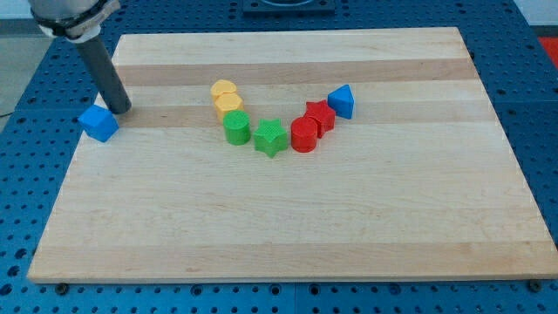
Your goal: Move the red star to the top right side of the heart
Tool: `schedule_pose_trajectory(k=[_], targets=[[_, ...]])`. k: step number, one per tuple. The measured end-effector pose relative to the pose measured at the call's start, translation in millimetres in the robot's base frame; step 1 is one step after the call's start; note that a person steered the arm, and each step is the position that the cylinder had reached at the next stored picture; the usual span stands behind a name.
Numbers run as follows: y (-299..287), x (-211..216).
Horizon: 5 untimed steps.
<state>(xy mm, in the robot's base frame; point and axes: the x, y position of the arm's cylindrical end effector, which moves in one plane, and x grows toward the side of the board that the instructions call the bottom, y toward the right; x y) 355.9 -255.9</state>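
While my tip (pixel 121 109) touches the blue cube (pixel 98 122) | red star (pixel 319 114) well apart | no pincer fitted

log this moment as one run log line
tip beside blue cube, view's left | red star untouched, touching red cylinder | far from tip

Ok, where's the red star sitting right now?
The red star sits right of the board's center in the camera view, touching the red round block at its lower left, with a blue block at its upper right.
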Motion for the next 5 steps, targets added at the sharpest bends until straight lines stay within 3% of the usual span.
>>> schedule_pose_trajectory(k=[1, 2, 3, 4, 5], targets=[[44.0, -48.9], [161.3, -60.7], [289.1, -40.7], [377.1, -3.4], [403.7, 40.2]])
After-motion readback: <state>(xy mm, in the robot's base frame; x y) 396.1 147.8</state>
